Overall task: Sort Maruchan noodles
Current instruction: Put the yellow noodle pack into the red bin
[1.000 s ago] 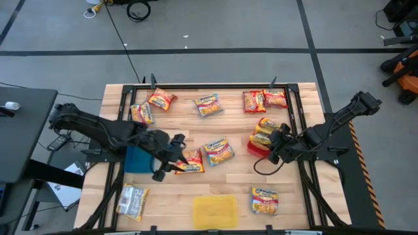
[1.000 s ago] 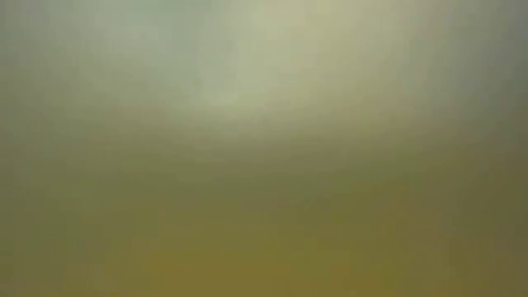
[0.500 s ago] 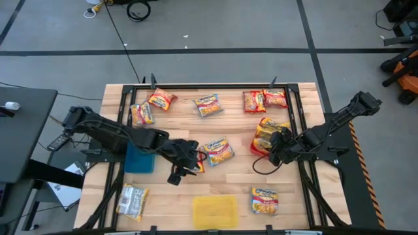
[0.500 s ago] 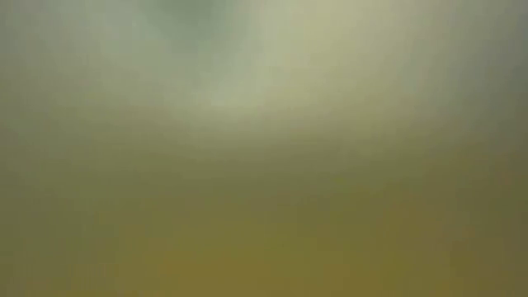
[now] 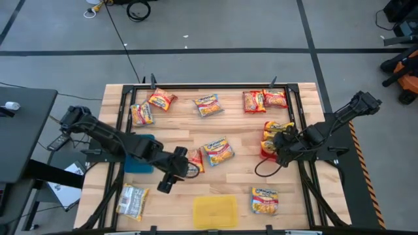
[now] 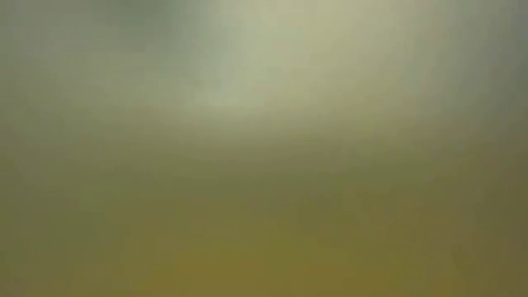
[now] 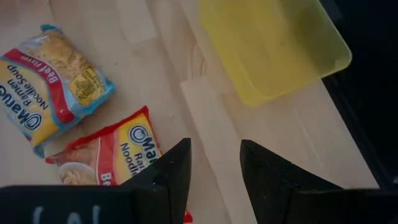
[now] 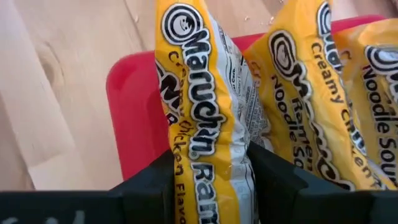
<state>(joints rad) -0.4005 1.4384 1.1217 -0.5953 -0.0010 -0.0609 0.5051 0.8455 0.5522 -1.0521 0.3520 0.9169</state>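
My right gripper (image 5: 282, 147) is shut on a yellow Maruchan packet (image 8: 202, 99) at the red tray (image 8: 134, 118), by the table's right edge. Two more yellow packets (image 8: 323, 93) lie in that tray. My left gripper (image 7: 214, 168) is open at the table's middle. One of its fingers stands over the edge of a red packet (image 7: 115, 152) that lies flat on the wood; whether it touches, I cannot tell. A blue-edged beef packet (image 7: 53, 81) lies beside it. The yellow tray (image 7: 270, 46) is just ahead. The low view shows nothing. My right gripper pinches the yellow packet's two flat faces between its two fingers, at the packet's near end (image 8: 208, 180). The fingers come from the table's right side. The packet stands on edge, and its far end reaches over the red tray's floor (image 8: 140, 143).
Several more packets lie along the far edge (image 5: 207, 104) (image 5: 161, 99) (image 5: 264, 100). A silvery packet (image 5: 132, 201) lies at the near left and a yellow one (image 5: 264, 199) at the near right. A blue tray (image 5: 138, 158) lies under my left arm. The yellow tray (image 5: 215, 211) lies at the near edge.
My left gripper has come lower over the red packet. My right gripper has drawn back a little toward the right edge with the yellow packet. The red tray and its packets have slid that way too.
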